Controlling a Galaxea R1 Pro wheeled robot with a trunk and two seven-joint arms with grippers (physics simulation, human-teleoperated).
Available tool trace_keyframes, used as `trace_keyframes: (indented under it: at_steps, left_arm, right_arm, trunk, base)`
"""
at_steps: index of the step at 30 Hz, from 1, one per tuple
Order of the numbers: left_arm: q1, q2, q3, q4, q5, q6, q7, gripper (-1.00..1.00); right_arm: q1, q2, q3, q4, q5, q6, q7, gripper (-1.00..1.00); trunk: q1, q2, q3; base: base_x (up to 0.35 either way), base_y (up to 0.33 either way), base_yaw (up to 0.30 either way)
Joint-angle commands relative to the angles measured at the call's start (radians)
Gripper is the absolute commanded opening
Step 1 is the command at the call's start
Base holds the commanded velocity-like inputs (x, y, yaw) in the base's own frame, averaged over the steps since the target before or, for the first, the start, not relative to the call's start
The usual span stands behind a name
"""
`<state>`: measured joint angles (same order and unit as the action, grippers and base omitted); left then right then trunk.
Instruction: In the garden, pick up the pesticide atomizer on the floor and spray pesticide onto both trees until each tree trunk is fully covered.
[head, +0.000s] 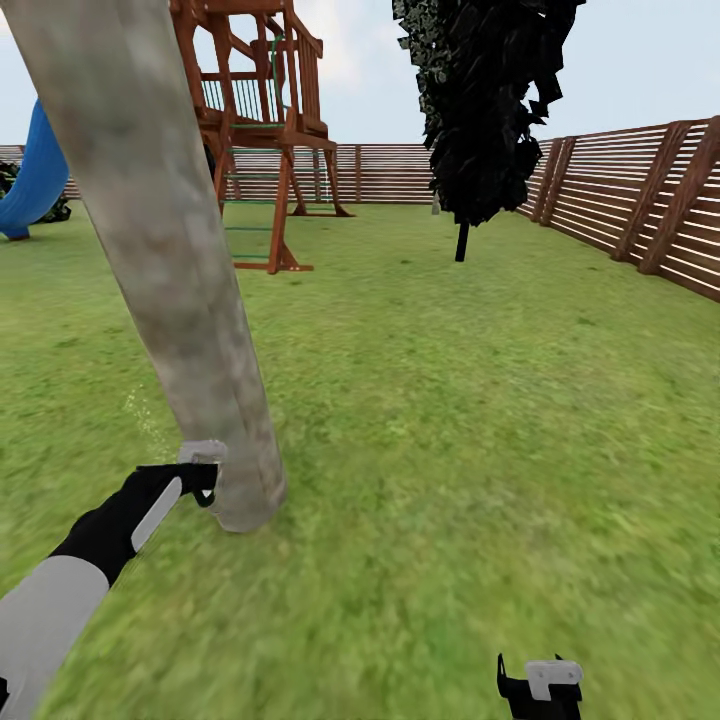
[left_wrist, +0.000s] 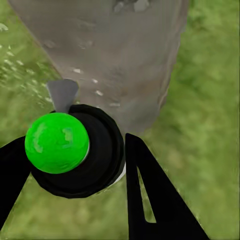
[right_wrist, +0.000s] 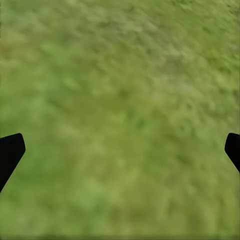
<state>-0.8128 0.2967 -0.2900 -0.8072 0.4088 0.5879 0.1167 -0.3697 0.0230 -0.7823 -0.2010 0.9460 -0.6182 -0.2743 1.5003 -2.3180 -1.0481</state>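
Head view: spraying step, by the look of it — left gripper (head: 203, 478) low beside the near tree trunk (head: 170, 270). Left wrist: clamped on the pesticide atomizer (left_wrist: 75, 150), green dot on top, nozzle toward bark, droplets speckled — probably needs sweeping upward next. Right wrist: right gripper (right_wrist: 120, 150) spread wide, empty over grass (right_wrist: 120, 80).

Lower left of the head view: the left arm (head: 60, 590) has a light-grey forearm, black wrist with a pale stripe, and black fingers (left_wrist: 150, 195), flat and pointed, one slotted.
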Motion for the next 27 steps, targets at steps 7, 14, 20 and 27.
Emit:
trace_keyframes:
  at_steps: [7, 14, 20, 27]
  left_arm:
    - [0.001, 0.012, -0.005, -0.096, 0.015, 0.082, -0.001, -1.0]
    - [0.01, 0.053, 0.128, -0.165, 0.004, 0.156, -0.002, -1.0]
    - [0.003, 0.042, 0.067, -0.251, 0.012, 0.185, -0.002, -1.0]
    - [-0.014, 0.102, 0.127, -0.277, -0.001, 0.261, -0.002, -1.0]
  right_arm:
    - [0.0, 0.0, 0.0, 0.0, 0.0, 0.0, 0.0, 1.0]
    - [0.0, 0.0, 0.0, 0.0, 0.0, 0.0, 0.0, 1.0]
    - [0.0, 0.0, 0.0, 0.0, 0.0, 0.0, 0.001, 1.0]
    - [0.0, 0.0, 0.0, 0.0, 0.0, 0.0, 0.001, 1.0]
  trunk:
    - [0.0, 0.0, 0.0]
    - [0.0, 0.0, 0.0]
    - [0.0, 0.0, 0.0]
    - [0.0, 0.0, 0.0]
  base:
    - [0.0, 0.0, 0.0]
    - [-0.009, 0.0, 0.0]
    - [-0.083, 0.0, 0.0]
    - [0.0, 0.0, 0.0]
